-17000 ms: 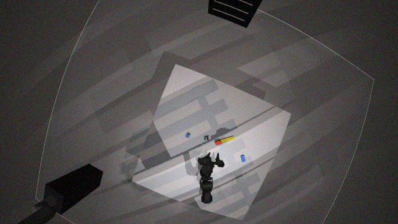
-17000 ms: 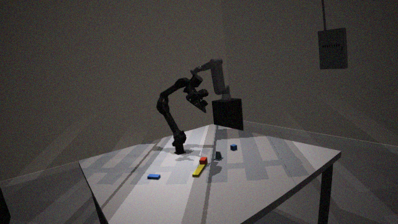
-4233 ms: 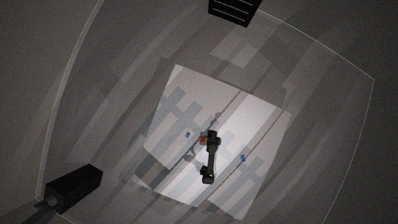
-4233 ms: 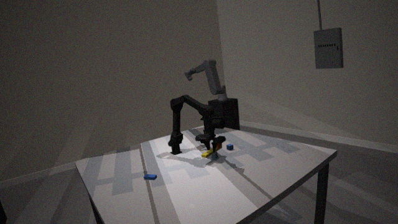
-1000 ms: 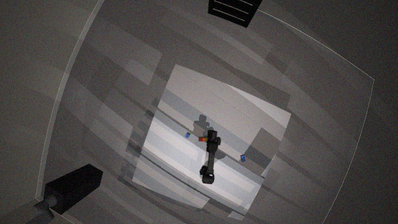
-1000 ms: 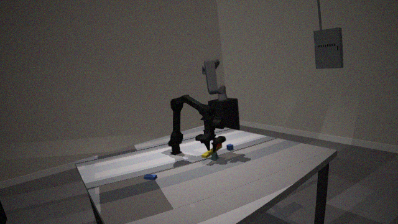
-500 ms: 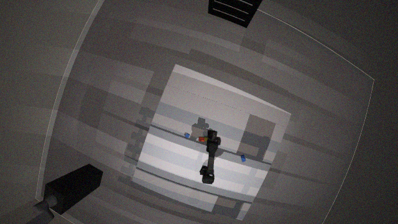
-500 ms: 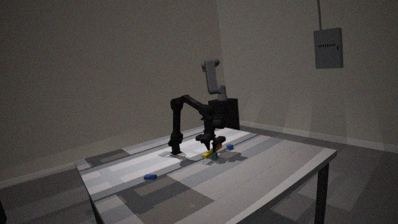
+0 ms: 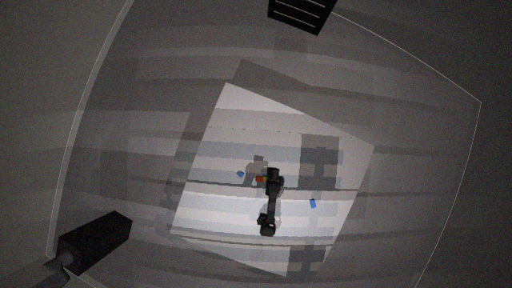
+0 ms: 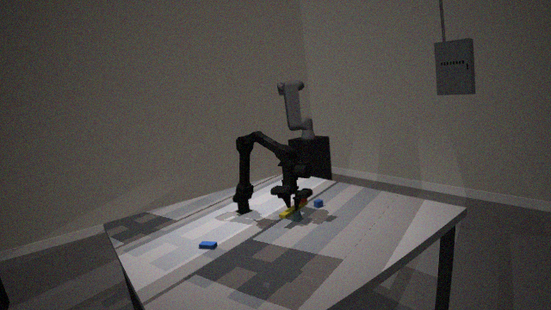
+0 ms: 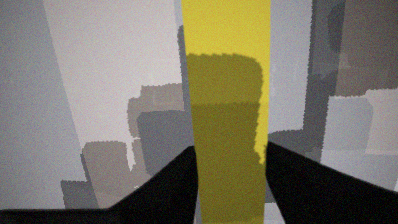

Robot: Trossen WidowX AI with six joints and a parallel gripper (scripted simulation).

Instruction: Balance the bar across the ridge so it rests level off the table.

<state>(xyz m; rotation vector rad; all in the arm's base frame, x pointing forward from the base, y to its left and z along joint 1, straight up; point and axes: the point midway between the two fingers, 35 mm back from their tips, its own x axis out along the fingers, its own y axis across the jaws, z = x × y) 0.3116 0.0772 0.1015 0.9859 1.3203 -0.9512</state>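
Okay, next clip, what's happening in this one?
A single robot arm has its gripper shut on a yellow bar with a red end, held low over a small dark ridge near the middle of the table. The bar looks about level, and it has not been let go. Two small blue blocks lie apart on the table, untouched.

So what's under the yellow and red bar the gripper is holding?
A small teal ridge sits under the bar, which the gripper grips. Whether bar and ridge touch is too small to tell; the wrist view's bar hides the ridge.
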